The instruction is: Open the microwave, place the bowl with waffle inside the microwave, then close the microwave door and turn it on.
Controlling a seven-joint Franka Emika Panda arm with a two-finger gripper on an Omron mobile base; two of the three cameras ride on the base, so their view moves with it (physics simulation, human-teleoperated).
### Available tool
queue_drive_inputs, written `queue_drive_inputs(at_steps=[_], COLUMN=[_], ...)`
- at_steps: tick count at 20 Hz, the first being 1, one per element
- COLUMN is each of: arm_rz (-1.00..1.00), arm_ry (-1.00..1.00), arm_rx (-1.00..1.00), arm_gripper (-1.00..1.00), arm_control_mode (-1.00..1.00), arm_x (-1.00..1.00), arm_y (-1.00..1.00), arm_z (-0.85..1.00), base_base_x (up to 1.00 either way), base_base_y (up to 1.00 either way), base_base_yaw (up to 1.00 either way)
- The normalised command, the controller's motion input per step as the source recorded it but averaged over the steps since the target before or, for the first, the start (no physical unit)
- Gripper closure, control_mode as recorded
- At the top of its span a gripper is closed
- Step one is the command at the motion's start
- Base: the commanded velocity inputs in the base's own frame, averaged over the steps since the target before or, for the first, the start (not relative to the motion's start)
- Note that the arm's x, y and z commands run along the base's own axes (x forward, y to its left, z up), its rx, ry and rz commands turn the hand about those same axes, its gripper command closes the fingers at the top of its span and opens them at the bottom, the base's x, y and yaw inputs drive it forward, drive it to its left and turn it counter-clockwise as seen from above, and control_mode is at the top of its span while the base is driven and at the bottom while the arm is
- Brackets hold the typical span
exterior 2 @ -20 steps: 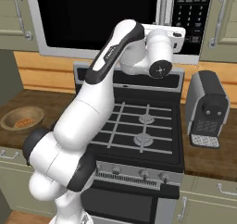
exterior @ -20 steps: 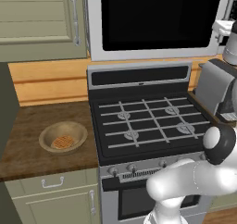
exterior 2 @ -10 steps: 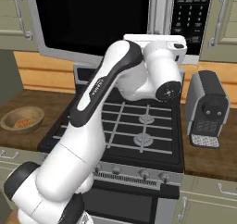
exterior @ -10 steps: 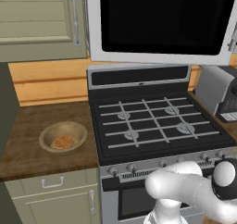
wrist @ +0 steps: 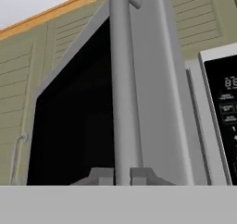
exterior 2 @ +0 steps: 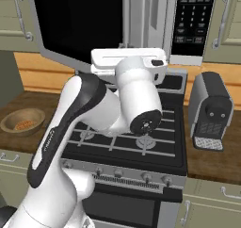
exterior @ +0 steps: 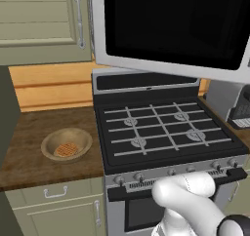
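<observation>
Grey, the long bar handle (wrist: 121, 79) of the silver-framed, black-glass microwave door (wrist: 74, 126) runs straight up from the end effector (wrist: 122, 176), whose fingertips pinch it. Door stands partly open, hinged on the far side from the dark control strip (wrist: 224, 112).

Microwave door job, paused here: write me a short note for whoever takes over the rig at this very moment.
Gripper: shut on the door handle.
Microwave door: partly swung open, not fully.
Microwave: above the stove, control strip at its right edge.
Bowl: on the wooden counter left of the stove, waffle inside.
Done: handle gripped, door started.
Left: finish opening, put the bowl in, close the door, turn it on.
</observation>
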Motion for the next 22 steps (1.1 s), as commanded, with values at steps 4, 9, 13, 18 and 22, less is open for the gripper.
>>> queue_drive_inputs(at_steps=[4,9,13,18,22], arm_rz=[0.08,0.02,0.14,0.23,0.32], arm_ry=[0.01,0.12,0.32,0.37,0.30], arm_rx=[-0.01,0.37,0.43,0.34,0.22], arm_gripper=[-1.00,-1.00,-1.00,-1.00,-1.00], arm_control_mode=[-1.00,-1.00,-1.00,-1.00,-1.00], arm_x=[-0.88,-0.16,0.25,0.60,0.92], arm_y=[0.23,-0.98,-0.98,-0.35,-0.20], arm_z=[-0.23,0.00,0.00,-0.27,-0.41], base_base_x=[0.00,0.00,0.00,0.00,0.00], base_base_y=[0.00,0.00,0.00,0.00,0.00], base_base_yaw=[0.00,0.00,0.00,0.00,0.00])
